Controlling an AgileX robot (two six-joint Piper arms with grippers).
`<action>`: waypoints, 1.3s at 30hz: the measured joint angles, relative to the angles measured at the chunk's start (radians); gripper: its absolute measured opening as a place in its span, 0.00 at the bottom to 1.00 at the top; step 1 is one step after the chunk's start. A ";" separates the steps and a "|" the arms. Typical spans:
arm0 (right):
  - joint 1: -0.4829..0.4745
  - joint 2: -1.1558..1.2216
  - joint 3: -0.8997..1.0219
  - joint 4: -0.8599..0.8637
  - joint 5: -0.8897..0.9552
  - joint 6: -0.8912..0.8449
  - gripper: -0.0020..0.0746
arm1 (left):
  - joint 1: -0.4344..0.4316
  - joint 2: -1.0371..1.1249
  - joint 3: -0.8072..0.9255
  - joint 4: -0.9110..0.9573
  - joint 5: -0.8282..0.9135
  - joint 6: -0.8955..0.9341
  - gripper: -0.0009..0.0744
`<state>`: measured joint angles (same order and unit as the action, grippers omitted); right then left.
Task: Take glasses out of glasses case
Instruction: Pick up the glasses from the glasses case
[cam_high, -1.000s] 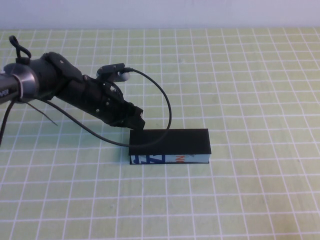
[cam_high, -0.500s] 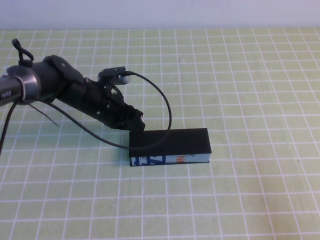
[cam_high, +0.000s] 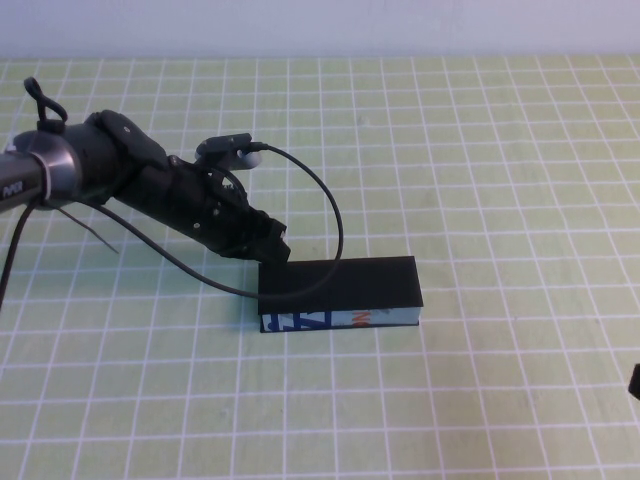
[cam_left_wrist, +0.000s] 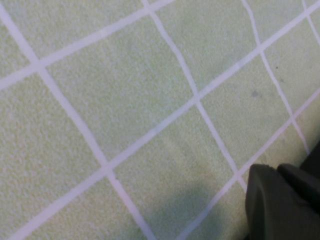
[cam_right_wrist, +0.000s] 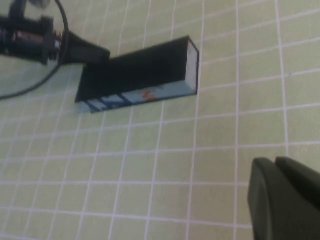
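On the green gridded mat (cam_high: 480, 150), near its middle, the glasses case (cam_high: 338, 290) is seen lying flat with its lid down and its pale printed front side turned toward the robot. No glasses can be seen anywhere; they are judged to be shut inside the case. The left gripper (cam_high: 272, 246) is reached across from the left and is held low at the case's back left corner, just beside it or touching it; which of the two cannot be told. Its jaws are closed; in the left wrist view two dark fingertips are shown together above bare mat. A black cable (cam_high: 325, 195) is looped from that arm down to the case's top. The right gripper (cam_right_wrist: 285, 197) is kept well apart from the case, at the mat's right edge, with its jaws closed on nothing; from its wrist camera the closed case is looked down on from a distance.

The step in hand is judged to be the opening of the lid, which is not yet done. For the next move, the lid's edge would have to be caught and swung up on its hinge while the case is kept from sliding, before anything can be lifted out.
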<state>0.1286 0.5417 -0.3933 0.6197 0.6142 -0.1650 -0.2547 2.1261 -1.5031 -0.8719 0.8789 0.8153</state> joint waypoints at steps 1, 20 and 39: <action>0.000 0.066 -0.036 -0.001 0.027 -0.037 0.00 | 0.000 0.000 0.000 0.000 0.000 0.000 0.01; 0.498 1.016 -0.741 -0.338 0.090 -0.345 0.00 | 0.000 0.000 0.000 0.000 0.000 0.010 0.01; 0.599 1.229 -0.812 -0.515 -0.144 -0.678 0.40 | 0.000 0.000 0.000 0.000 0.000 0.019 0.01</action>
<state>0.7278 1.7704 -1.2056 0.1051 0.4700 -0.8431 -0.2547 2.1261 -1.5031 -0.8719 0.8789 0.8345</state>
